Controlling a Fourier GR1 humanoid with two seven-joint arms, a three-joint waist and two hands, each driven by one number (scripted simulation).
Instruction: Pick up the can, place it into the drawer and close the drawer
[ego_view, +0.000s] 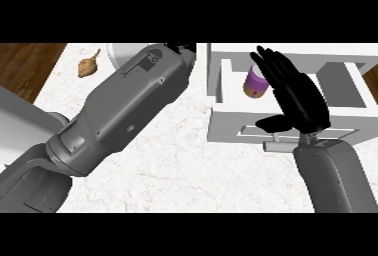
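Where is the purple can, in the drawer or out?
In. The can sits inside the open drawer, behind the right hand, whose fingers are straight.

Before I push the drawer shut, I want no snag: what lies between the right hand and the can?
In the head view, nothing: the right hand, fingers straight, overlaps the can's right side inside the open drawer.

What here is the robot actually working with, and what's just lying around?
Part of the job:
can, purple, lying in the drawer
drawer, white, open
right hand, fingers straight, over the drawer
left hand, mostly hidden behind its forearm

Just lying about:
brown object near the counter's far left
white dish, partly hidden by the left forearm
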